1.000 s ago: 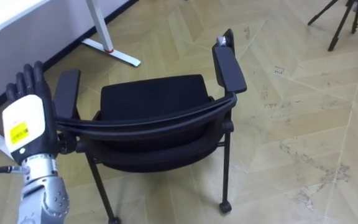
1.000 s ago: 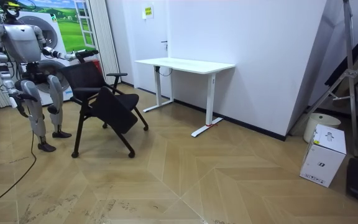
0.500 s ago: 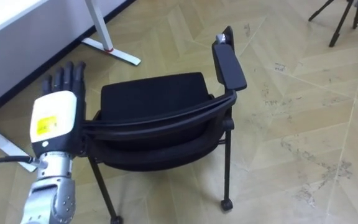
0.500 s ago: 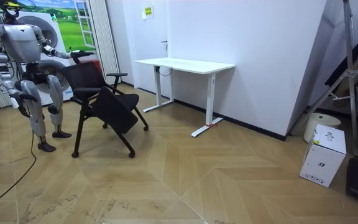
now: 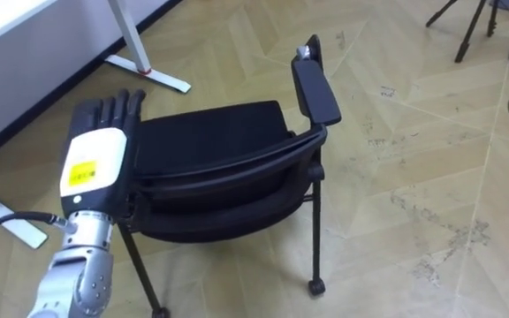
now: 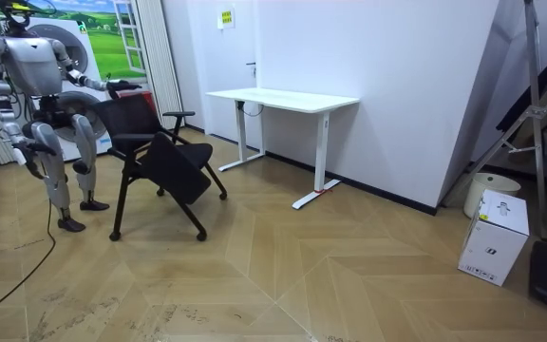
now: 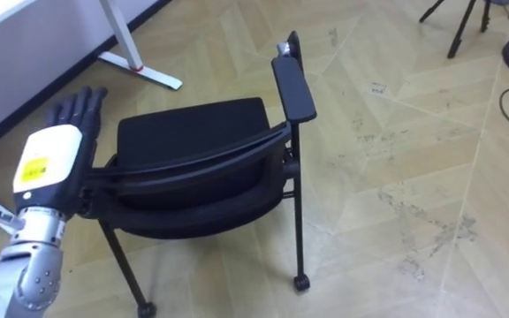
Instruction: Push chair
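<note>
Left robot hand (image 5: pixel 94 163), fingers straight, has moved right to the left end of the chair's backrest.

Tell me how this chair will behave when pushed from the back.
The chair will likely roll easily: a caster shows under one of its legs. Those are thin, so it is probably light. The open left hand is high, at the left end of the backrest, so the chair may tilt or swing round.

The black padded metal-framed chair (image 5: pixel 219 150) sat at the frame's centre. At lower left, the robot's left hand (image 5: pixel 95 163) had black fingers and a white back with a yellow label. The pale wooden chevron-patterned floor (image 5: pixel 414 132) carried grey scuffs. The white desk leg (image 5: pixel 124 31) stood at upper left.
</note>
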Controlling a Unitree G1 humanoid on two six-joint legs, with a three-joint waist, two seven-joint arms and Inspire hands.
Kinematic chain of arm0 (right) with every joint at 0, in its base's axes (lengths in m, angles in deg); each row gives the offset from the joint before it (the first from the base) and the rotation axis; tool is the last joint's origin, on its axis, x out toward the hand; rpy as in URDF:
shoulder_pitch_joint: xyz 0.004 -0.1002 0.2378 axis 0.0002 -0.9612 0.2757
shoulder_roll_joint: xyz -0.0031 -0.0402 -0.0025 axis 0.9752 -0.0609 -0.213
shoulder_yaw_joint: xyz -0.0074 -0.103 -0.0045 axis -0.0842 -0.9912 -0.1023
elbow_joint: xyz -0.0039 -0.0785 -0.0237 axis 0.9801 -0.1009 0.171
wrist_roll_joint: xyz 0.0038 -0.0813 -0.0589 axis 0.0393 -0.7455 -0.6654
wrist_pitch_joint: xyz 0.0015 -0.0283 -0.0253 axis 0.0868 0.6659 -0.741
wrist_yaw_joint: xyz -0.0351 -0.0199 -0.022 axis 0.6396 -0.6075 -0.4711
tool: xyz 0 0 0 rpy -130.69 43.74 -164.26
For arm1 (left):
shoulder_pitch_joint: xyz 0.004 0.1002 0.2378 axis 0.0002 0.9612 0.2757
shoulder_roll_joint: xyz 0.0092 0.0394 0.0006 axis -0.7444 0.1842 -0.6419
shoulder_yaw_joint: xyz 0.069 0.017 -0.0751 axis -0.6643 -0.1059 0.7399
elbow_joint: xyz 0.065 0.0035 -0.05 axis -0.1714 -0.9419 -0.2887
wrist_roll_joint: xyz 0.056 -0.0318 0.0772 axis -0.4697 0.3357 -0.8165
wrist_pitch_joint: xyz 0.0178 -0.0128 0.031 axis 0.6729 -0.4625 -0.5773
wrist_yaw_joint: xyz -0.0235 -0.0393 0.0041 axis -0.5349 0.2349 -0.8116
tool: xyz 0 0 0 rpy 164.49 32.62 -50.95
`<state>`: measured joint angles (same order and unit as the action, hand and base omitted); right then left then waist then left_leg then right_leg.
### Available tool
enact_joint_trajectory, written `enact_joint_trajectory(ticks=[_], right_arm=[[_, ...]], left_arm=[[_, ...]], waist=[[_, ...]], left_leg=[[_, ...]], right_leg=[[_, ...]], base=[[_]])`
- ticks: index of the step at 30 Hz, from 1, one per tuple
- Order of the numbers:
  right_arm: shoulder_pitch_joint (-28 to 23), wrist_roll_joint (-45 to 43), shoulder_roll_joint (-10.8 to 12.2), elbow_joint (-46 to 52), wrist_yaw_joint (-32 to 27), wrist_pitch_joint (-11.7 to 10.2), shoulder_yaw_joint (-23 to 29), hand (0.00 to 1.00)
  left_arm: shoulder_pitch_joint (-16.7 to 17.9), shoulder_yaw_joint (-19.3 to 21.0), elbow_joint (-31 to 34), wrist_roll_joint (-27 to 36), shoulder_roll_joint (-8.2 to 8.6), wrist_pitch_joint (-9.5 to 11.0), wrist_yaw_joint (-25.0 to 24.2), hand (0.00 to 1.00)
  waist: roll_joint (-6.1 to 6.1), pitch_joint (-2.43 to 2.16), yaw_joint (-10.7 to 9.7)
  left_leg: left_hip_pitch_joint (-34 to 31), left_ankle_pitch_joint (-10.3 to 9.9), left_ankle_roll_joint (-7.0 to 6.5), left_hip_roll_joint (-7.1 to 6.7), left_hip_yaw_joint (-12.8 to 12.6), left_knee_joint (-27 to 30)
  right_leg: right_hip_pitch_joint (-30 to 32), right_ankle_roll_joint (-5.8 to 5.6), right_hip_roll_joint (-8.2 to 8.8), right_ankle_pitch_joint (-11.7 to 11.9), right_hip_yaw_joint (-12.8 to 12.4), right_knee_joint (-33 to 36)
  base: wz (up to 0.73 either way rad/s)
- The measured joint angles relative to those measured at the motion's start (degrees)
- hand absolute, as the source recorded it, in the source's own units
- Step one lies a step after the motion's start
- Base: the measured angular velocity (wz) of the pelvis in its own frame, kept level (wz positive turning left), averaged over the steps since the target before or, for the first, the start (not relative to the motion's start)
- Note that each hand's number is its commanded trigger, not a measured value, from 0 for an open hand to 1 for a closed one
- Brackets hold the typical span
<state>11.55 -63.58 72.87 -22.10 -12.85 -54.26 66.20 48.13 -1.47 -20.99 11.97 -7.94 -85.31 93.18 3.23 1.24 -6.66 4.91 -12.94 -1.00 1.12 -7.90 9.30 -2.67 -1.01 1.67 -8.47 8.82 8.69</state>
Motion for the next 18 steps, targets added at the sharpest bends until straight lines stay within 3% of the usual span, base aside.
enact_joint_trajectory(ticks=[4,9,11,18], right_arm=[[-0.2,-0.7,0.0,0.1,-0.1,0.0,0.7,0.00],[-1.3,-0.5,-0.3,0.2,-0.8,0.1,1.6,0.00],[-1.8,-0.5,-0.3,0.7,-1.0,0.1,2.3,0.00],[-2.1,-0.7,-0.3,0.5,-1.6,0.8,2.9,0.00]], left_arm=[[-0.2,-0.1,-4.9,-0.3,1.81,0.7,-1.1,0.00],[-0.4,0.2,-9.4,-0.2,1.85,2.1,-0.2,0.00],[-0.6,0.4,-11.9,-0.1,1.85,2.3,-0.2,0.00],[-3.4,0.6,-17.3,-0.3,2.09,2.6,0.4,0.00]], waist=[[-0.22,0.05,-0.8],[0.33,-0.55,-0.6],[0.76,-1.24,-0.6],[0.40,-1.46,-0.7]], left_leg=[[0.8,0.0,0.00,0.14,-1.0,-0.1],[2.4,0.0,0.00,0.20,-2.7,-0.3],[3.3,0.0,0.01,0.25,-3.1,-0.5],[4.8,0.0,0.02,0.39,-4.3,-1.6]], right_leg=[[-0.3,0.00,-0.25,0.0,-0.9,-0.1],[-1.2,0.00,-0.44,0.0,-2.3,0.0],[-1.7,0.01,-0.59,0.0,-2.6,0.1],[-1.2,0.09,-1.00,0.0,-3.9,0.5]], base=[[-0.12],[-0.16],[-0.14],[-0.08]])
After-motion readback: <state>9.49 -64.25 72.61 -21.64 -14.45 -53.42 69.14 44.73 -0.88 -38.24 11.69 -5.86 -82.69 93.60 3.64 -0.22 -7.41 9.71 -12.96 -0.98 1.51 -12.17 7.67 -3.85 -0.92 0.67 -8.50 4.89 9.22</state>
